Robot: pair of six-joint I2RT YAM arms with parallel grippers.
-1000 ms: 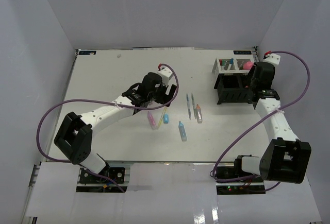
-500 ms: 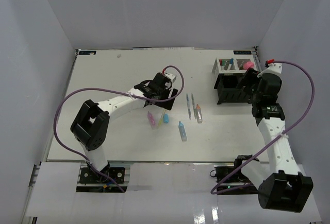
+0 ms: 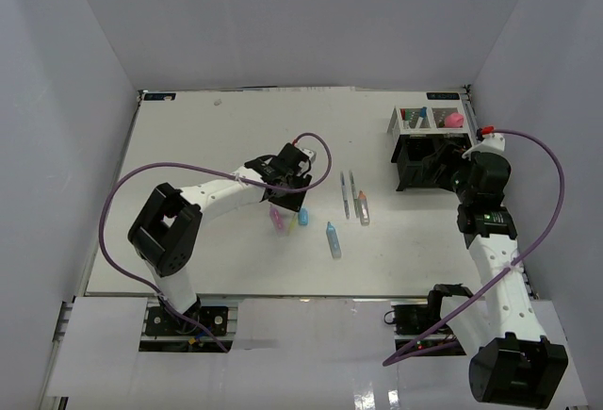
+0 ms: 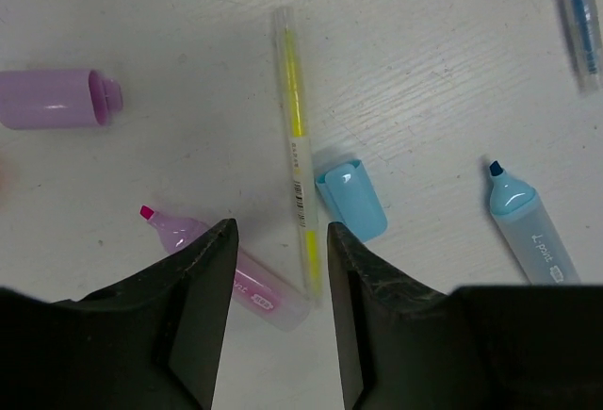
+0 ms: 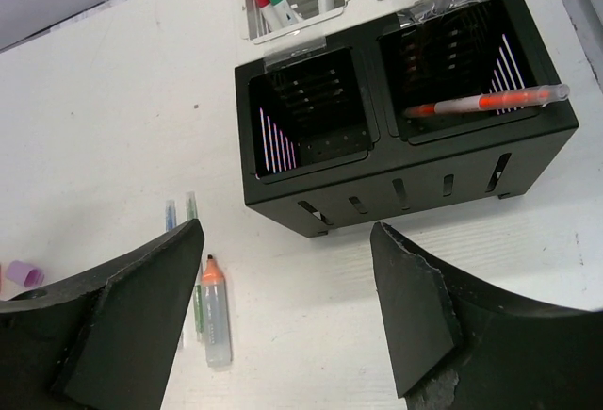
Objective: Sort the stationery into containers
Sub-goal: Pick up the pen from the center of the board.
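1. The left claw (image 4: 281,231) hangs low over the desk (image 4: 424,52), in the middle of the overhead view. Its jaws are apart and grip nothing.
2. Between them lie the lower end of a thin yellow pen (image 4: 295,137) and the body of an uncapped pink highlighter (image 4: 264,295). A blue cap (image 4: 350,200) lies just right of the pen.
3. The right claw (image 5: 285,231) is wide apart and empty, near the black organizer (image 5: 396,179) at upper right.
4. An orange pen (image 5: 480,102) rests across the rim of the organizer's right compartment, not down inside.
5. Risk: closing here could pinch pen and highlighter together, or catch the pen by its tip so it swings and slips.
6. Risk: the orange pen could roll off the rim.
7. A second earlier, the right claw was over the organizer; it has since pulled back. The left claw has dropped onto the cluster.
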